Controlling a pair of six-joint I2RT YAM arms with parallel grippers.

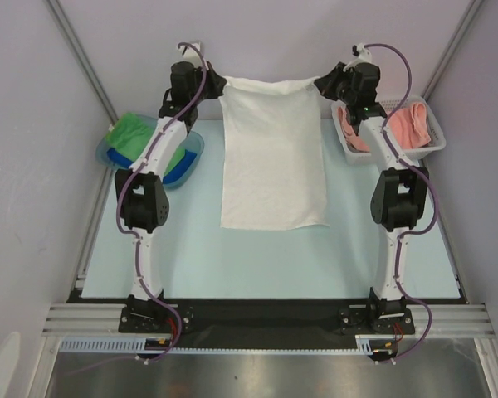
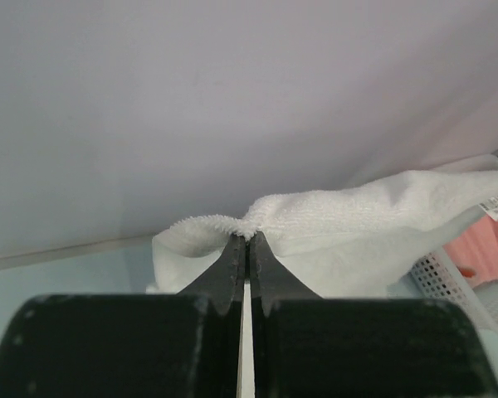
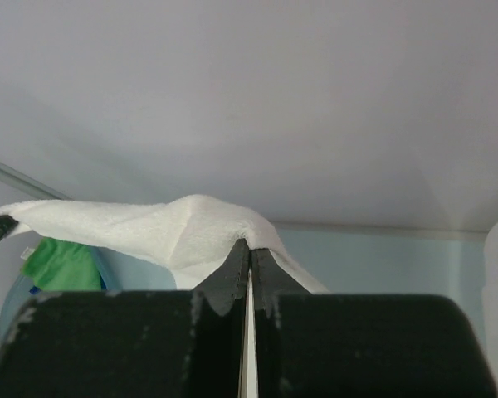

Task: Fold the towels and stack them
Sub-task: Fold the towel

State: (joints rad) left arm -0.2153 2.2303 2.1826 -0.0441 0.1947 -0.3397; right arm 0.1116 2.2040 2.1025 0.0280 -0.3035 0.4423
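White towel (image 1: pixel 274 157) stretched near far edge of table (image 1: pixel 232 265), lower hem lying mid-table. Left gripper (image 1: pixel 220 85) clamped on one top corner, right gripper (image 1: pixel 321 85) on other. Green towel (image 1: pixel 133 133) in blue tray (image 1: pixel 194 151), left edge; pink towels (image 1: pixel 408 124) in basket (image 1: pixel 436 129), right edge.

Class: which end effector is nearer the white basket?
Right. The right end effector grips the white towel beside the basket; the left end effector grips its opposite corner, farther away.
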